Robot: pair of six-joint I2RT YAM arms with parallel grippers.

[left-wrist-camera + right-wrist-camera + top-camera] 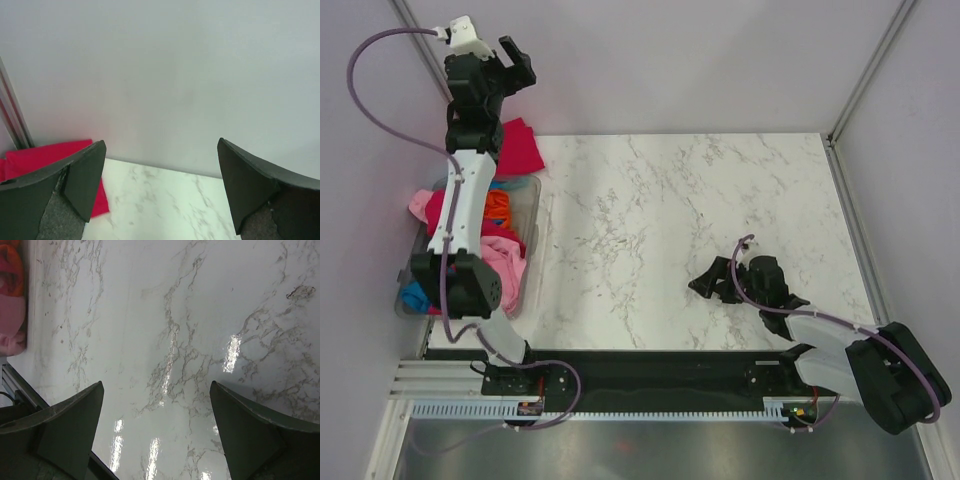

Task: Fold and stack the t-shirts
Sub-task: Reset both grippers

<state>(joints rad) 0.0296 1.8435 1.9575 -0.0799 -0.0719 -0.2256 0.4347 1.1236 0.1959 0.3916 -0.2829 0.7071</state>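
Step as I read it: fetch phase, one t-shirt already folded. Right gripper (pixel 708 282) sits low over the near-right of the marble table (pixel 670 200), jaws spread, empty. Near left, the clear bin (pixel 532 215) holds pink (pixel 505 255), orange (pixel 498 205) and blue (pixel 415 296) t-shirts, bunched. Crimson t-shirt (pixel 520 146) lies folded at the table's far-left corner, just beyond the bin. Left arm reaches far and up. Left gripper (pixel 505 68) is raised above that shirt, facing the back wall, jaws spread, empty. Next: lower left, pinch a t-shirt from the bin, drag to centre, lay flat.
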